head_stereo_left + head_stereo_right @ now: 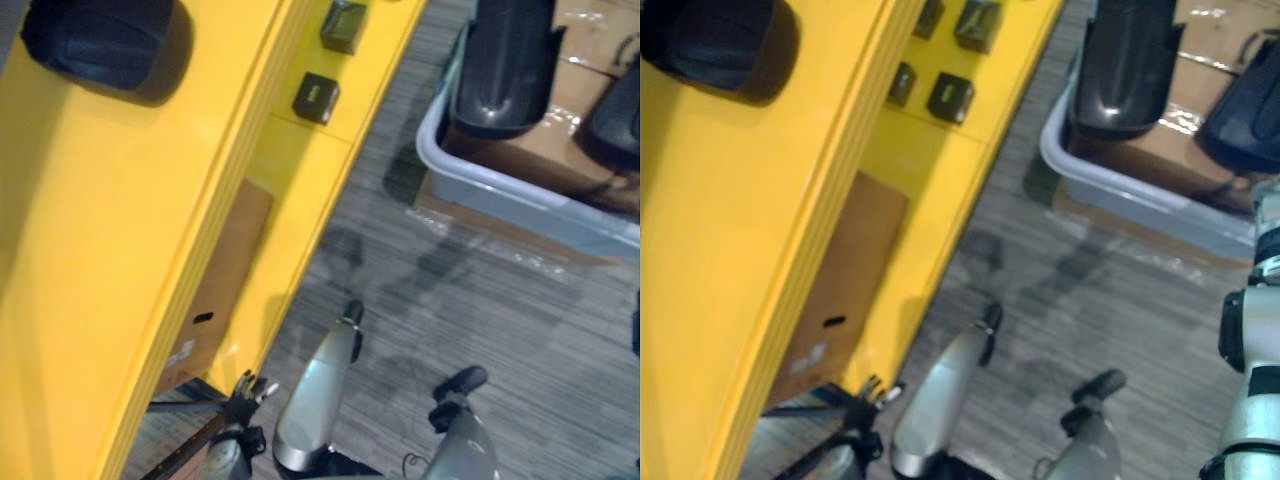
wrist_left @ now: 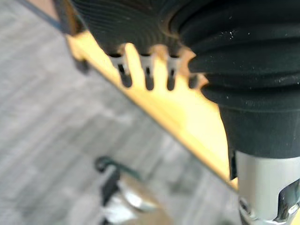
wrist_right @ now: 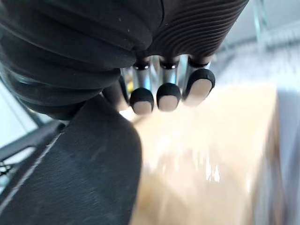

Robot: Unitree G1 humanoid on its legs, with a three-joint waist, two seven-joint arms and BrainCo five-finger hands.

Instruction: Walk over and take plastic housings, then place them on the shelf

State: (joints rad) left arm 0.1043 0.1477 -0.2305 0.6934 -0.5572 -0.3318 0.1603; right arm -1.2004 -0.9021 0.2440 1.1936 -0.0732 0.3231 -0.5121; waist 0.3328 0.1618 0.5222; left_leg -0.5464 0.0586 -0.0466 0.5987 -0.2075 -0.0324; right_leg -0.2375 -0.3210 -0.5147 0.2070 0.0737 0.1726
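Note:
One black plastic housing (image 1: 100, 40) lies on top of the yellow shelf (image 1: 110, 250) at the far left. Another black housing rests on cardboard in a grey bin (image 1: 520, 195) on the floor at the upper right. In the right wrist view my right hand (image 3: 166, 96) hangs over the cardboard. Its fingers are curled with bare tips, and a black housing (image 3: 70, 173) is held in its grip. My left hand (image 2: 147, 72) shows in its wrist view with relaxed fingers, holding nothing, in front of the shelf's yellow edge (image 2: 187, 117).
Small black boxes (image 1: 317, 97) sit on a lower level of the shelf. A brown cardboard box (image 1: 220, 290) stands inside the shelf below. Grey striped carpet (image 1: 460, 320) lies between the shelf and the bin.

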